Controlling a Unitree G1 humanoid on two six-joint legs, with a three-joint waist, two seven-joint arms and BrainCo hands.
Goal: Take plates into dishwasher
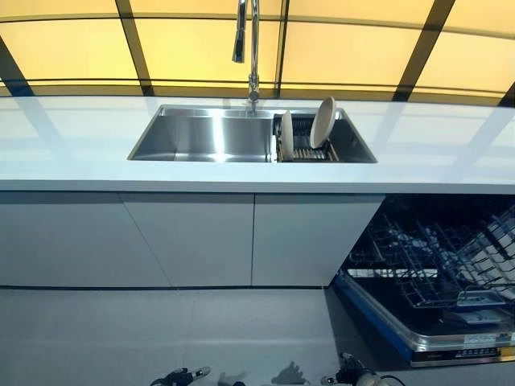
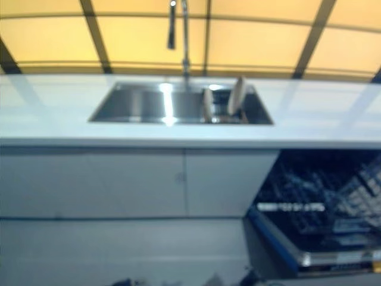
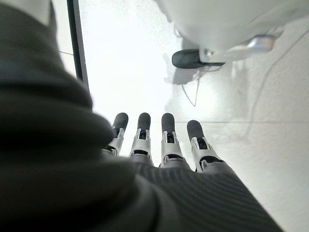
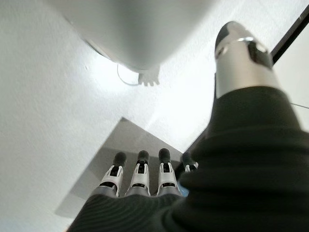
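Observation:
Two beige plates stand on edge in a dark rack in the right part of the steel sink [image 1: 201, 135]: a larger one [image 1: 323, 122] leaning at the right and a smaller one [image 1: 287, 135] to its left. The dishwasher [image 1: 434, 281] stands open under the counter at the right, its wire rack pulled out. My left hand [image 3: 154, 140] hangs low over the floor, fingers straight and empty. My right hand [image 4: 142, 176] also hangs low, fingers straight and empty. Both hands show only as tips at the bottom edge of the left eye view [image 1: 181, 375].
A white counter [image 1: 80, 145] runs across the view with a tall tap [image 1: 251, 48] behind the sink. Grey cabinet doors [image 1: 193, 237] close the space below it. The dishwasher's open door [image 1: 451, 342] juts out over the grey floor at the lower right.

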